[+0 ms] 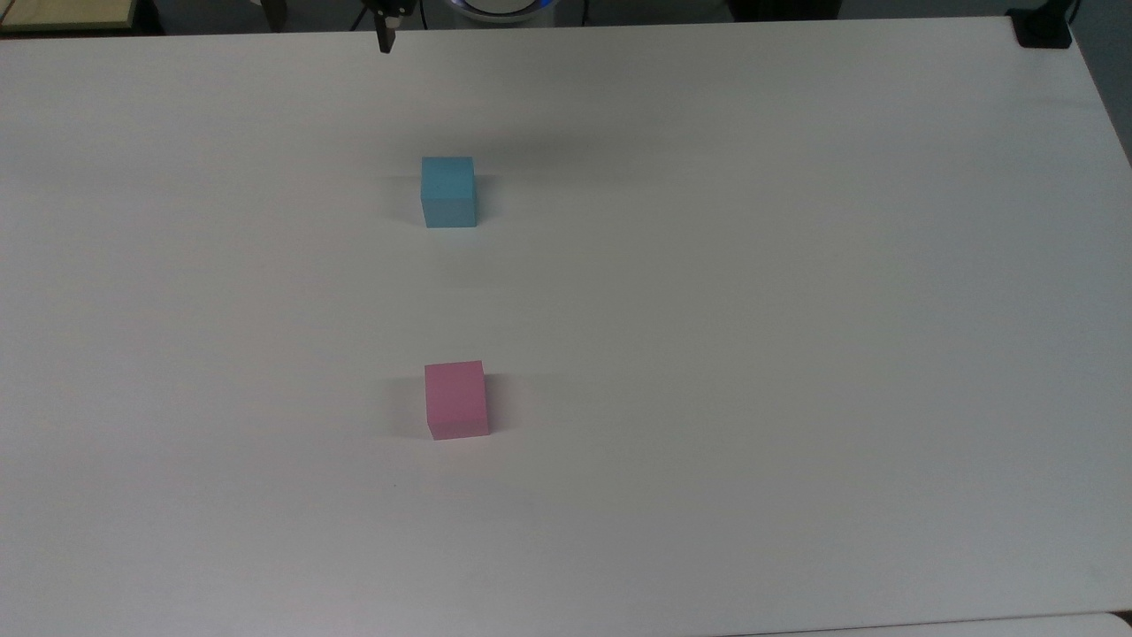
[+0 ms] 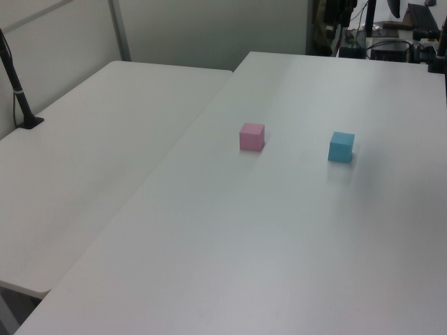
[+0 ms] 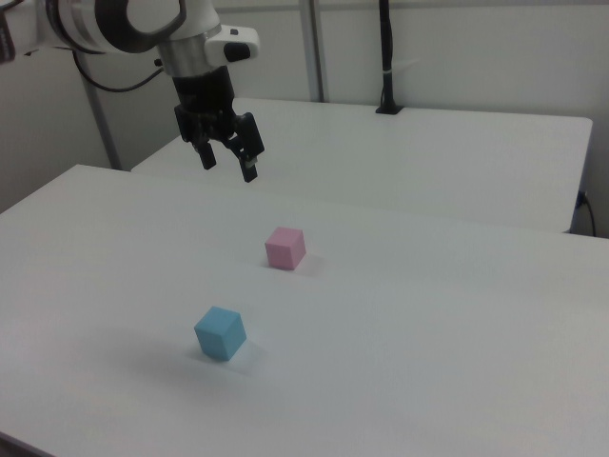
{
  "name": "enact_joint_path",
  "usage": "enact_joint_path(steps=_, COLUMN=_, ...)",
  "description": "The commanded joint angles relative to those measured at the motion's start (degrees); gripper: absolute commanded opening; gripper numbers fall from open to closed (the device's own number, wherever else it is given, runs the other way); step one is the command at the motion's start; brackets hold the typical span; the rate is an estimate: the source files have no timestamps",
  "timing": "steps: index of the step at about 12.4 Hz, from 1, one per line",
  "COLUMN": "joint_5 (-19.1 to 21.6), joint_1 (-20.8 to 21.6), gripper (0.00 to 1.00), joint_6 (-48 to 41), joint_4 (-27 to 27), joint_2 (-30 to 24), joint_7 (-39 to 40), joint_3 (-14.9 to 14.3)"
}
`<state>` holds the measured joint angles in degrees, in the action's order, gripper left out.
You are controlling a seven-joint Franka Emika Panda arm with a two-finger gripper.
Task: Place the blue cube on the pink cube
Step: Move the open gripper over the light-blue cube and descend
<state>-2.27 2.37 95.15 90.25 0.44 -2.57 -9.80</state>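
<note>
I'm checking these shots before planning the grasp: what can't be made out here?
- Gripper, top view: cut off by the top edge, both fingertips show.
- Arm, right view: cut off by the left and top edges past the wrist.
- Blue cube and pink cube: undersides hidden against the table.

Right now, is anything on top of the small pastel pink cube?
No. The small pastel pink cube has a bare top. The small sky-blue cube sits apart on the white table. The pink cube's underside is hidden.
</note>
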Motion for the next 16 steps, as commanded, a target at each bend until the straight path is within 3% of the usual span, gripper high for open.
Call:
enact_joint_path(steps=1, joint_5=0.1, joint_1=1.7, gripper=1.00, joint_6=-4.4, joint_4=0.4, joint_2=1.4, joint_7=-0.5, joint_3=0.7)
enact_joint_path(steps=7, joint_5=0.2, joint_1=1.9, gripper=1.00, joint_6=-0.9, joint_4=1.1, joint_2=3.6, joint_7=0.3, joint_3=0.7)
enact_joint_path(steps=16, joint_5=2.9, joint_1=3.8, gripper=1.00, joint_6=-0.9, joint_4=3.0, joint_2=1.0, joint_7=0.3, joint_3=0.8)
